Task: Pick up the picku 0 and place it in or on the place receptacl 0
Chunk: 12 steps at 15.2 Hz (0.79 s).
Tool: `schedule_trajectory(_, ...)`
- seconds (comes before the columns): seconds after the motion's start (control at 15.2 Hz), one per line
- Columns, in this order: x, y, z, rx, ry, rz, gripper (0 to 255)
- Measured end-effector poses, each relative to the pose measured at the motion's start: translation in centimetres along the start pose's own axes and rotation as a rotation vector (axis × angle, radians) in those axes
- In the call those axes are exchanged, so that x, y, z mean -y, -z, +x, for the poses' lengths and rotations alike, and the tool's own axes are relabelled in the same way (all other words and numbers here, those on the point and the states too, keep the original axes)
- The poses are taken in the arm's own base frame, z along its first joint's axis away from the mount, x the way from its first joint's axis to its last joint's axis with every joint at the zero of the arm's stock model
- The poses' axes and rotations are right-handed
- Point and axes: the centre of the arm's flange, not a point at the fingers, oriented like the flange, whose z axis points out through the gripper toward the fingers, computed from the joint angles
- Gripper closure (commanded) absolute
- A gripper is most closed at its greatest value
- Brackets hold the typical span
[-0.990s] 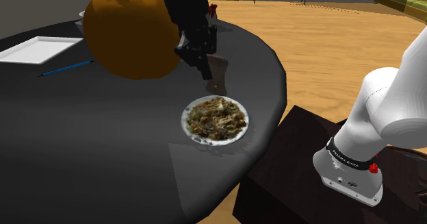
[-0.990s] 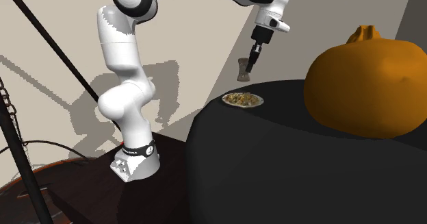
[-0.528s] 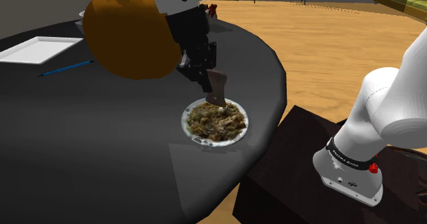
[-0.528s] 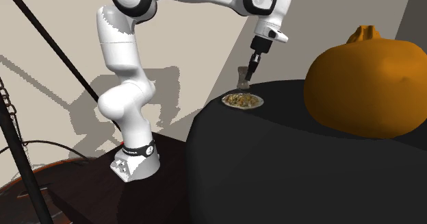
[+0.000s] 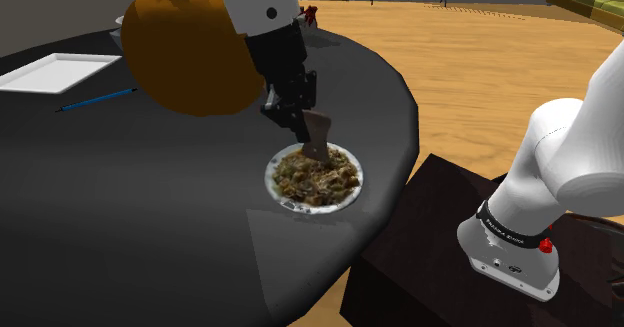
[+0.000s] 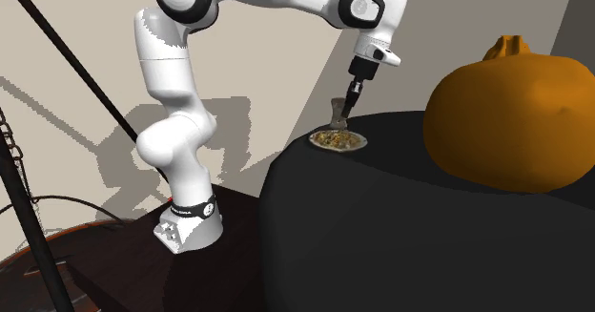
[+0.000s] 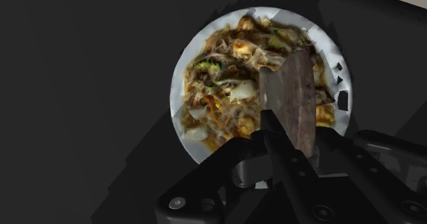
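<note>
Claw: the black gripper (image 5: 303, 125) hangs fingers-down over the plate, pinched narrow on a flat piece. In the wrist view its fingers (image 7: 284, 162) clasp the near end of that piece.
Held thing: the brown-grey flat piece (image 5: 318, 137) is broader at its free end and stands roughly upright under the claw.
Where it is: directly above the far side of the white plate (image 5: 271, 178). Its lower edge looks to be touching the food, though I cannot tell for sure from the shoulder view.
Plate: it is heaped with brown noodles (image 5: 318, 175) and bits of vegetable, and sits near the edge of the round black table (image 5: 150, 235), on the side nearest the stand (image 5: 420, 255).
From across: the piece (image 6: 336, 112) is just over the plate (image 6: 355, 146), under the gripper (image 6: 349, 98).
Arm: the white arm (image 6: 172, 81) arches up from the stand and down to the table.
Nearby: a big orange pumpkin (image 5: 190, 50) sits just behind the claw. A white tray (image 5: 55, 72) and a blue pencil (image 5: 95, 100) lie well apart from the plate, toward the shoulder view's left.
</note>
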Motion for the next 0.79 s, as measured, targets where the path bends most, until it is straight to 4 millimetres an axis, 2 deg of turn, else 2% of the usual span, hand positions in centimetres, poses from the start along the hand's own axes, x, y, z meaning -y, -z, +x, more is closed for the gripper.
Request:
schedule_trajectory(0.07, 0.0, 0.0, 0.0, 0.000, 0.000, 0.000, 0)
schedule_trajectory(0.46, 0.0, 0.0, 0.0, 0.000, 0.000, 0.000, 0)
schedule_trajectory(0.79, 0.1, 4.5, 0.0, -0.001, 0.000, 0.000, 0)
